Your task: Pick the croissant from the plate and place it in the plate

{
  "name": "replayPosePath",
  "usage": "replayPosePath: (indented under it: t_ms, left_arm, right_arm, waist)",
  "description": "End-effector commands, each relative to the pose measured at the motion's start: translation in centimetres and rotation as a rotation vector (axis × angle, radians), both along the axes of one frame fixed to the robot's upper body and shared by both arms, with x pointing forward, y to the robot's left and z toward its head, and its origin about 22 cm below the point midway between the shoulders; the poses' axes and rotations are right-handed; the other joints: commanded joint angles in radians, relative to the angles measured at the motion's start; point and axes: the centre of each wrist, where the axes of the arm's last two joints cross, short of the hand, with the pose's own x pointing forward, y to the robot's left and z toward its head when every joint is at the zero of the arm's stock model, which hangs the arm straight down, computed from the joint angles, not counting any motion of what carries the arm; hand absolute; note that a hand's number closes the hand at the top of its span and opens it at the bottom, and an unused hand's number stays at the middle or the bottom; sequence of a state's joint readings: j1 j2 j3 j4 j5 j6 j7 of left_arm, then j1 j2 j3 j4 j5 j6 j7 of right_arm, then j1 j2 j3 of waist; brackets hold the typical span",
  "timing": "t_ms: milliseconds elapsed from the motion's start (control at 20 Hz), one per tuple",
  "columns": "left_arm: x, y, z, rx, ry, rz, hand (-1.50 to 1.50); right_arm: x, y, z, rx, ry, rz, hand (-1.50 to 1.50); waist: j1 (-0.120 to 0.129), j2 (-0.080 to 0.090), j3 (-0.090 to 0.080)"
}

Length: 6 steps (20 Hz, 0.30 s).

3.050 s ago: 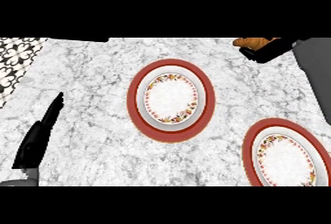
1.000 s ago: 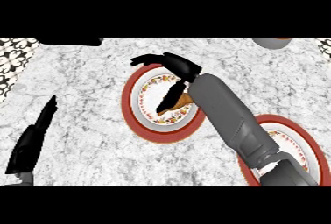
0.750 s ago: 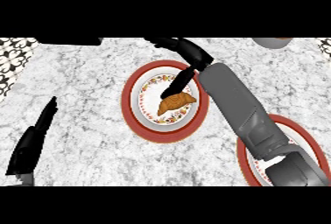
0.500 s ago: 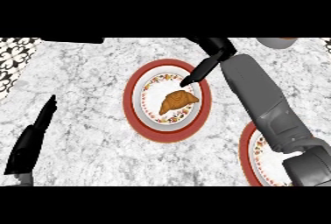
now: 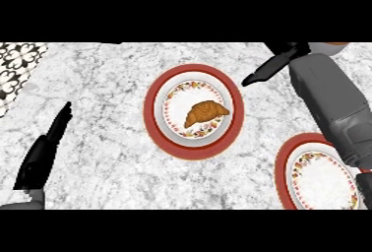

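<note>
Croissant (image 5: 207,112): lies mid-plate on the centre plate (image 5: 154,106). Right hand (image 5: 270,70): hovers beside its upper-right rim, fingers straight, empty. Left hand (image 5: 45,147): rests lower left, fingers straight.

You see a marbled white-grey counter (image 5: 102,162) carrying two red-rimmed plates, well apart: centre plate (image 5: 152,112), right plate (image 5: 283,172).

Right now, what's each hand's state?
Left black hand: open, holding nothing.
Right black hand: open, empty; the brown croissant lies on the red-rimmed plate.
</note>
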State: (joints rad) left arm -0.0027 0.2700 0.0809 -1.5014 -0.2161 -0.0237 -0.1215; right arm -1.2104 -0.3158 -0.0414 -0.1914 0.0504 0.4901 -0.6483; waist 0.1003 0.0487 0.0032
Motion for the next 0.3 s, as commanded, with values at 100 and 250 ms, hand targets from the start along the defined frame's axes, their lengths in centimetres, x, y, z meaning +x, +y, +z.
replayPosePath:
  t_ms: [100, 250]
  left_arm:
    - [0.8, -0.3, 0.8, -0.001, -0.017, -0.018, 0.00]
    - [0.0, -0.4, -0.4, 0.002, -0.007, -0.020, 0.00]
  right_arm:
    - [-0.4, -3.3, 0.0, 0.014, -0.023, 0.038, -1.50]
    - [-0.1, -4.9, 2.0, 0.025, -0.040, 0.006, -1.50]
  waist:
    - [0.018, 0.011, 0.001]
    - [0.029, 0.013, 0.001]
